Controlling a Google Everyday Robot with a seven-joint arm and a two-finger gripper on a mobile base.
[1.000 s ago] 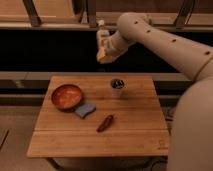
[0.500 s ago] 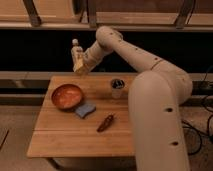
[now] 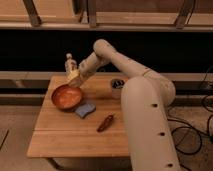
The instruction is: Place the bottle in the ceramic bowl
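Observation:
My gripper (image 3: 76,74) hangs over the back left of the wooden table (image 3: 65,135), shut on the bottle (image 3: 71,66). The bottle is small and pale cream with a white cap, and it points up and to the left from the gripper. Just below it sits the ceramic bowl (image 3: 66,96), round, shallow and reddish-orange. The bottle's lower end hovers above the bowl's far rim and is not inside it. My white arm reaches in from the right, across the table's back edge.
A short white cup (image 3: 117,88) with a dark inside stands at the back right, beside my arm. A blue-grey sponge (image 3: 85,109) lies just right of the bowl. A dark red chili-like object (image 3: 105,123) lies near the middle. The table's front half is bare wood.
The arm has swung left and down with the bottle, from above the cup's side of the table to just over the bowl's far rim.

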